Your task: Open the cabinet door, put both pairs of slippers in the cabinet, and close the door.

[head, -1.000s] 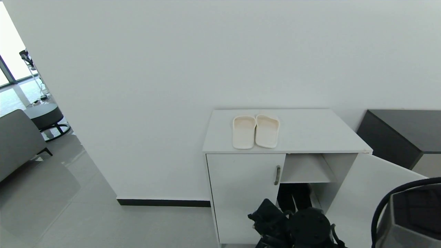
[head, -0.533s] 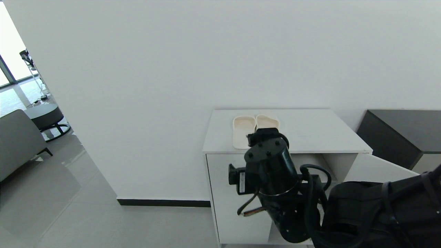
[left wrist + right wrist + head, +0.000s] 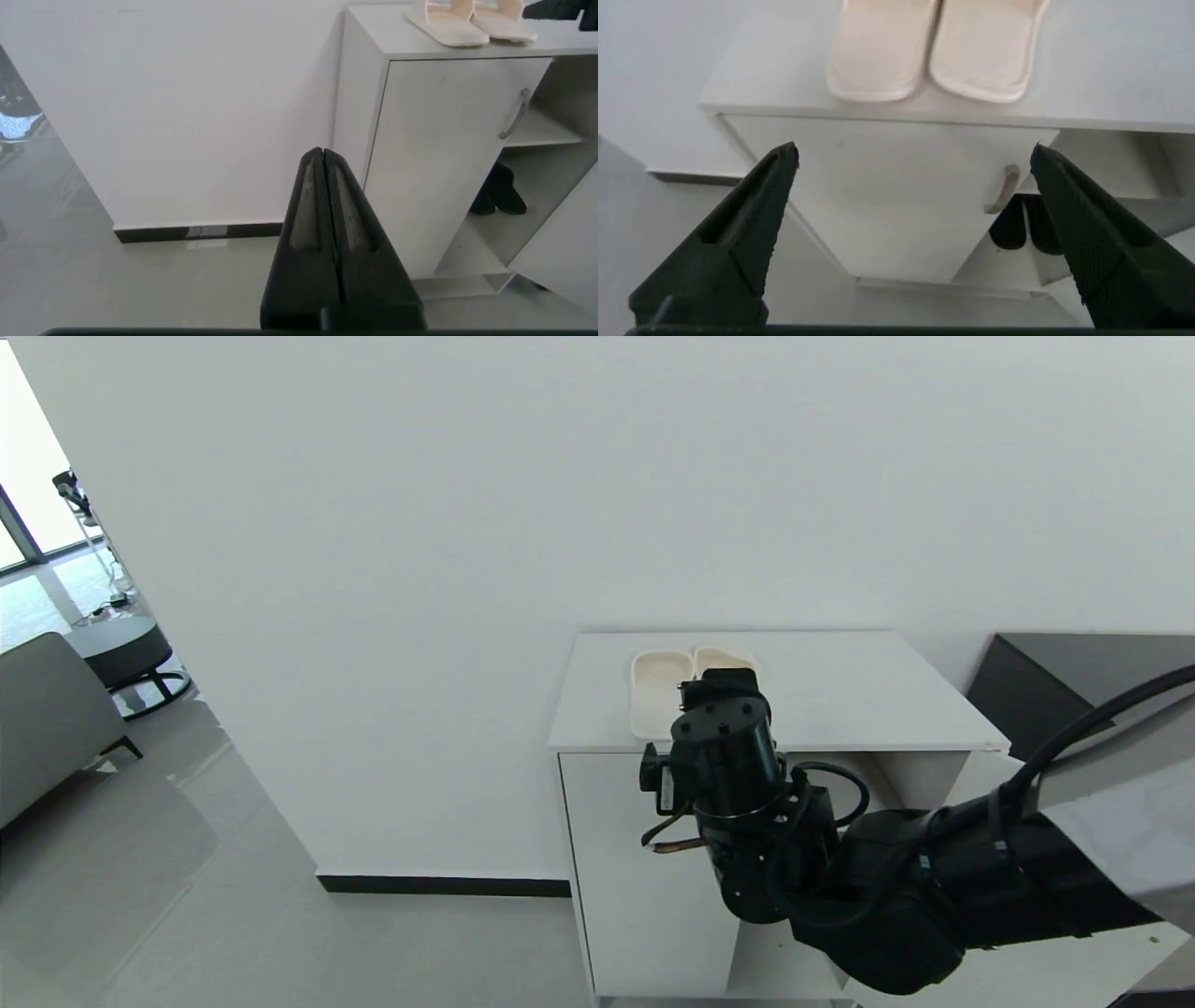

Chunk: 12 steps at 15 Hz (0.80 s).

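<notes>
A white cabinet (image 3: 840, 695) stands against the wall. A cream pair of slippers (image 3: 658, 695) lies on its top; my right arm's wrist (image 3: 724, 747) covers part of that pair in the head view. My right gripper (image 3: 915, 149) is open, level with the cabinet's front edge just short of the cream slippers (image 3: 934, 42). The left door with its handle (image 3: 1001, 189) is closed, and the right door (image 3: 1074, 975) stands open. A black pair of slippers (image 3: 1027, 224) sits inside on the bottom shelf. My left gripper (image 3: 324, 187) is shut and empty, low and left of the cabinet.
A dark low cabinet (image 3: 1074, 681) stands right of the white one, behind the open door. A grey sofa (image 3: 37, 728) and a round side table (image 3: 121, 649) are far left. Bare tiled floor (image 3: 327, 943) lies left of the cabinet.
My right arm has risen from low before the open compartment to the height of the cabinet top, and has come close to the cream slippers. The slippers have not moved.
</notes>
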{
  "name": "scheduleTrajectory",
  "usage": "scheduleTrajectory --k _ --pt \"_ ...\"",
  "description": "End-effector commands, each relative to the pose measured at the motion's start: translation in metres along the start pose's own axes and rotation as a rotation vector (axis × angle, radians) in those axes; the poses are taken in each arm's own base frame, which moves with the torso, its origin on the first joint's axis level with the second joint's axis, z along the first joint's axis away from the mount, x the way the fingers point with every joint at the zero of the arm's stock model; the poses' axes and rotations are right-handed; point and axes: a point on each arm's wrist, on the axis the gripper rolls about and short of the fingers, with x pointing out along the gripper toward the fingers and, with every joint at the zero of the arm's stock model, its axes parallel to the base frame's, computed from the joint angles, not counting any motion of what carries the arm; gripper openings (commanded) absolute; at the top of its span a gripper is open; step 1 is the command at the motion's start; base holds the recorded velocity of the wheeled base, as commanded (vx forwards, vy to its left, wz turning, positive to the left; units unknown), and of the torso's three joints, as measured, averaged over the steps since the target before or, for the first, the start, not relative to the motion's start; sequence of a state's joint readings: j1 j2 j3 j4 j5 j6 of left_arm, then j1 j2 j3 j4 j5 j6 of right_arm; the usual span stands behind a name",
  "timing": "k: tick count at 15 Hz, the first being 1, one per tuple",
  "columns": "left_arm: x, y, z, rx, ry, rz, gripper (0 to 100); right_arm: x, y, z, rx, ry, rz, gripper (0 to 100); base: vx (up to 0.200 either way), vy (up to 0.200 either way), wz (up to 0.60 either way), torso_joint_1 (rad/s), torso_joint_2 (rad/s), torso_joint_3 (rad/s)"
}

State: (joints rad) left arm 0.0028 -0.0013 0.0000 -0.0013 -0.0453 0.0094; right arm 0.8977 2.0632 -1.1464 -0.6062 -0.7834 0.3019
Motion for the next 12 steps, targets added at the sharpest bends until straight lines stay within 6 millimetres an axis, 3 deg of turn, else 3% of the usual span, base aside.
scheduleTrajectory --k 1,7,10,12 --pt "0.000 0.000 0.000 0.001 0.001 0.000 0 0.017 -0.003 -0.014 -0.030 0.009 -0.026 100 0.200 0.000 0.00 -0.002 0.00 -0.002" --pt "0.000 0.000 0.000 0.000 0.001 0.000 0 0.047 -0.012 -0.018 -0.029 -0.007 -0.036 100 0.200 0.000 0.00 0.006 0.00 0.001" --pt "0.000 0.000 0.000 0.000 0.001 0.000 0 0.073 -0.013 -0.020 -0.041 -0.015 -0.048 100 0.000 0.000 0.00 0.000 0.00 0.000" --pt "0.000 0.000 0.000 -0.003 0.001 0.000 0 0.096 -0.014 -0.012 -0.042 -0.036 -0.069 100 0.000 0.000 0.00 0.000 0.00 0.000"
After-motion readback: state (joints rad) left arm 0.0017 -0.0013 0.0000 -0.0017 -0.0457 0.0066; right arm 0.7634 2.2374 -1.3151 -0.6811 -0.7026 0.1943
